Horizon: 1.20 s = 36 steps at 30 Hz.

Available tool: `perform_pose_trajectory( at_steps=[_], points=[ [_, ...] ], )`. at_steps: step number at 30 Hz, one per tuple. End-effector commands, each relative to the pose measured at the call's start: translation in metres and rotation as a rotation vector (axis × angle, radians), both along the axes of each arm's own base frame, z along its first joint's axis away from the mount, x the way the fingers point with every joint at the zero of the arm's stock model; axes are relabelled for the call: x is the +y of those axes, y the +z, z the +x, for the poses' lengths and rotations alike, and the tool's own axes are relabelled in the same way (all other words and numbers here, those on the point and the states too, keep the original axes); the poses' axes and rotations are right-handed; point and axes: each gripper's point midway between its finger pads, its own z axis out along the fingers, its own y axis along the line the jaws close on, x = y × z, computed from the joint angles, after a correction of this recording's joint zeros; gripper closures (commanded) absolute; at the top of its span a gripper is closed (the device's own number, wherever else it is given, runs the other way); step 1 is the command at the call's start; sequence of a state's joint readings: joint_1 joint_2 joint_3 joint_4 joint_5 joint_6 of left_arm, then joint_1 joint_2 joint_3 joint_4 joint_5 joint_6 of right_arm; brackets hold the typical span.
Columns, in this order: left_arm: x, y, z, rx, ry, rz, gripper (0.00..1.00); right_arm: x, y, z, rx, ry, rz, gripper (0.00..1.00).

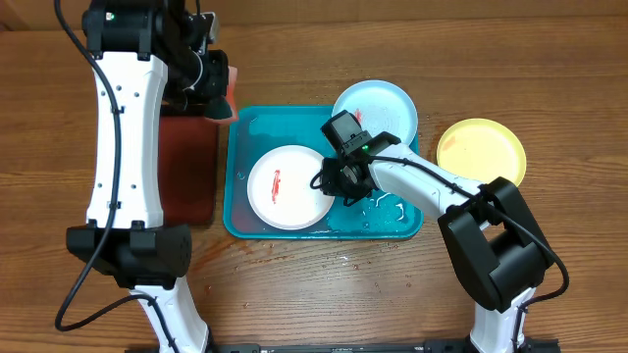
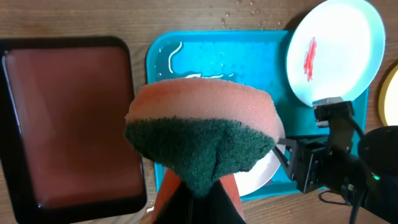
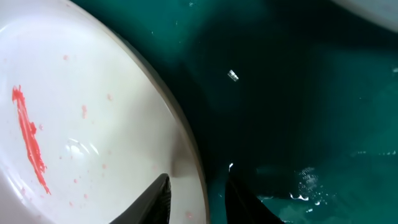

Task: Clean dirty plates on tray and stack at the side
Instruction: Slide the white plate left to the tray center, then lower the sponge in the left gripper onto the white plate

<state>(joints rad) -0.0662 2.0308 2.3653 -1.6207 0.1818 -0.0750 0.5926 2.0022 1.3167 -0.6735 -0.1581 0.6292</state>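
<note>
Right gripper (image 3: 198, 193): fingers straddle white plate (image 3: 81, 93) rim, can't tell if clamped. Plate sits in tray (image 1: 250, 132), one red streak plus specks. Light blue plate (image 1: 378, 106), red smear, overlaps tray's far-right corner. Yellow-green plate (image 1: 481, 150) on the table beside. Left gripper (image 2: 199, 205) pinches sponge (image 2: 205, 118).

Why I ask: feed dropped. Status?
Left gripper shut on orange foam sponge. Right gripper open astride round white plastic plate rim, on turquoise rectangular tray. Nothing blocking.

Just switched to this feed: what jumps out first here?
The orange-and-green sponge held in the left gripper fills the left wrist view. In the turquoise tray, the right gripper straddles the rim of the red-smeared white plate; the light blue plate, also smeared, overlaps the tray's far-right corner.
</note>
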Motion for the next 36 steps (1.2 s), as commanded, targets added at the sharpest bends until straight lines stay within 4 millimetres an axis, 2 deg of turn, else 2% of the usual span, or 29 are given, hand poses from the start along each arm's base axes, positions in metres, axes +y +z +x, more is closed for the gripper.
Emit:
perform_pose_trajectory(
  at_steps=[1, 5, 8, 15, 20, 25, 36],
  points=[
    [-0.005, -0.018, -0.001, 0.046, -0.02, 0.014, 0.96, 0.0, -0.004, -0.003, 0.042, -0.053, -0.004, 0.75],
    [-0.005, -0.037, -0.003, 0.081, -0.051, 0.024, 0.96, 0.002, -0.004, -0.016, 0.106, -0.042, 0.012, 0.79],
    [-0.006, -0.047, -0.004, 0.099, -0.062, 0.023, 0.96, 0.0, -0.005, -0.018, 0.127, -0.09, 0.01, 0.81],
    [-0.025, -0.065, -0.012, 0.135, -0.158, 0.041, 0.95, 0.012, -0.003, -0.001, 0.076, -0.138, 0.066, 0.95],
    [-0.039, -0.083, -0.014, 0.148, -0.195, 0.05, 0.96, 0.016, -0.011, 0.007, 0.06, -0.155, 0.081, 0.96],
    [-0.039, -0.112, -0.017, 0.18, -0.203, 0.092, 0.96, 0.016, -0.025, 0.004, 0.093, -0.152, 0.076, 0.96],
    [-0.043, -0.184, -0.038, 0.258, -0.229, 0.114, 0.96, 0.015, -0.025, 0.005, 0.093, -0.126, 0.089, 0.96]
  ],
)
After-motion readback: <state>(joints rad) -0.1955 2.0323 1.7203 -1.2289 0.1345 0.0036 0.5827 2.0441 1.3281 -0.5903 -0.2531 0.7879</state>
